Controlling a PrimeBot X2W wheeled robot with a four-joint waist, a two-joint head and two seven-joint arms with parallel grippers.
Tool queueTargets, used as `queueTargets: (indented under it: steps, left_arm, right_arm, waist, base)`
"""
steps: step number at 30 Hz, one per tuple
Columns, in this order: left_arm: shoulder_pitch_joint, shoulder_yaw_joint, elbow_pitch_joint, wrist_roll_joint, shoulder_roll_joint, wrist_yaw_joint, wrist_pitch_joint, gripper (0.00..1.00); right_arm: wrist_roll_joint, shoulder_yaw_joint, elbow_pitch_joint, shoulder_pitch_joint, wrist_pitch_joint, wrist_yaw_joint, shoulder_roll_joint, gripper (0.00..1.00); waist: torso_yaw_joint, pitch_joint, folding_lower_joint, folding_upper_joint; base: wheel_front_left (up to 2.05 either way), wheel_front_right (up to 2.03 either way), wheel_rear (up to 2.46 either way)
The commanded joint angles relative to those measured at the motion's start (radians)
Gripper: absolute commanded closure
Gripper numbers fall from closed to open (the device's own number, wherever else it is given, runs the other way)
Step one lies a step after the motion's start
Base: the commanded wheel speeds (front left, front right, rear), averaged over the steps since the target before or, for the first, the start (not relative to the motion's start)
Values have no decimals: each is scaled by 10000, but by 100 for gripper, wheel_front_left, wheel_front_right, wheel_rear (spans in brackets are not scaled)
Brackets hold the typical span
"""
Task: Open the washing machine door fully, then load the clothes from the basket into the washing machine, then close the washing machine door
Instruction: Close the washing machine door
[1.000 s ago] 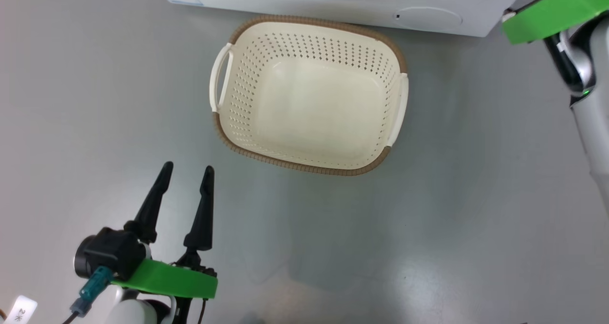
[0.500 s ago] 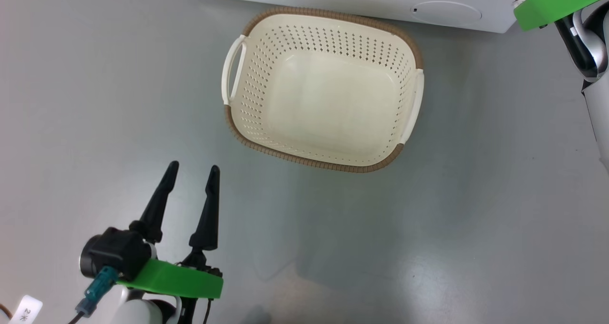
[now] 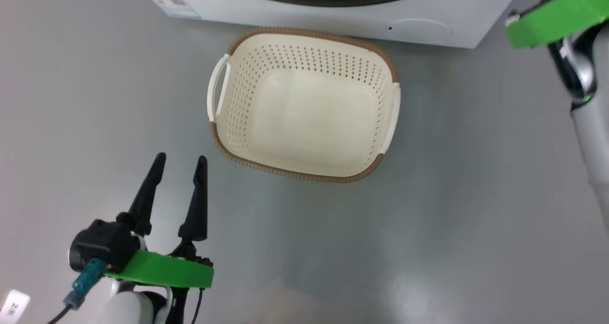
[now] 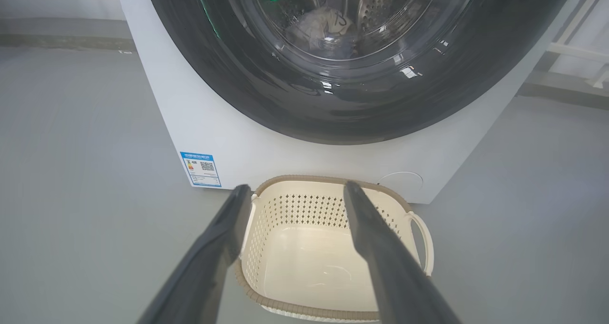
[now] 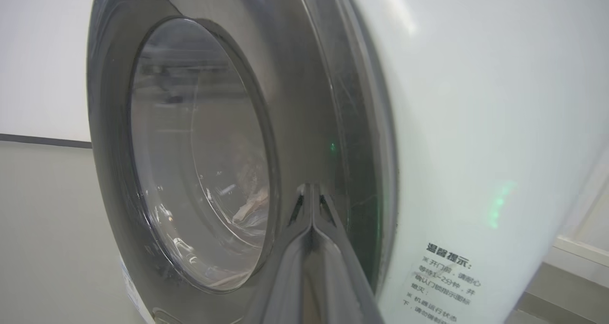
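1. Head view: the basket (image 3: 295, 173) sat empty on the grey floor (image 3: 452, 229) just in front of the washing machine (image 3: 342, 17), its far rim close to the machine's white base panel. We saw no garment left in it.
2. In the left wrist view, the clothes (image 4: 326, 24) showed as a pale bundle behind the glass, inside the washing machine's drum. We judged the loading step finished.
3. The washing machine door (image 4: 333, 114) appeared to lie against the washing machine's front, its glossy black rim flush or nearly so. We could not tell whether the latch had caught.
4. The right gripper (image 5: 311, 188), its jaws pressed together and holding nothing, pointed its tips at the door's black rim, high against the washing machine's front. The tips were at the rim or just off it, and we could not tell which.
5. The left gripper (image 3: 181, 157), its jaws spread wide and empty, hovered over the floor in front of the washing machine. It was on the basket's far side from the machine and well apart from the door.
6. As we read it, the opening and the loading were done. Of the closing, only a last press on the door by the right gripper, or a check that it had shut, seemed to be left.
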Motion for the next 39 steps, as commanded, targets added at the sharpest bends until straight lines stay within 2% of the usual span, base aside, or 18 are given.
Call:
queueTargets:
  steps: [1, 3, 6, 7, 8, 9, 11, 12, 22, 27, 39]
  left_arm:
    - [-84, 420, -114, -11, 187, 60, -65, 0]
    - [-93, 533, -7, 53, 187, 47, -65, 0]
    - [-58, 707, 147, 153, 187, 16, -65, 0]
    - [-37, 775, 202, 199, 187, 4, -65, 0]
    - [-11, 850, 250, 253, 187, -9, -65, 0]
    - [22, 920, 306, 308, 187, -26, -65, 0]
    - [111, 1067, 433, 430, 187, -49, -65, 0]
    - [163, 1147, 488, 471, 187, -57, -65, 0]
    - [866, 1612, 799, 580, 187, -69, -65, 0]
    - [1165, 1648, 835, 515, 187, -49, -65, 0]
    - [1584, 1752, 793, 630, 187, 37, -65, 0]
  right_arm:
    - [77, 102, -360, 534, 41, -65, 276, 98]
    - [164, 179, -633, 985, 41, -65, 370, 75]
    - [234, 225, -1022, 1657, 41, -65, 511, 55]
    - [258, 225, -1138, 1875, 41, -65, 563, 52]
    - [264, 252, -1220, 2078, 41, -65, 583, 40]
    - [259, 287, -1301, 2279, 41, -65, 598, 25]
    - [299, 301, -1474, 2692, 41, -65, 633, 5]
    - [292, 309, -1563, 2900, 41, -65, 638, 0]
    - [326, -346, -2541, 5294, 41, -65, 695, 0]
    - [396, -984, -3106, 6574, 41, -65, 809, 0]
    - [377, -1824, -3586, 8413, 41, -65, 1321, 0]
  waist:
    - [-363, -419, 0, 0]
    - [-596, -708, 0, 0]
    - [-976, -1161, 0, 0]
    - [-1108, -1315, 0, 0]
    - [-1243, -1464, 0, 0]
    - [-1370, -1619, 0, 0]
    - [-1606, -1945, 0, 0]
    - [-1720, -2106, 0, 0]
    - [-2409, -3526, 0, 0]
    - [-2587, -3900, 0, 0]
    - [-3069, -4406, 0, 0]
  base:
    - [0, 0, 0]
    - [0, 0, 0]
    - [0, 0, 0]
    - [0, 0, 0]
    - [0, 0, 0]
    - [0, 0, 0]
    - [0, 0, 0]
    - [0, 0, 0]
    - [0, 0, 0]
    - [0, 0, 0]
    - [0, 0, 0]
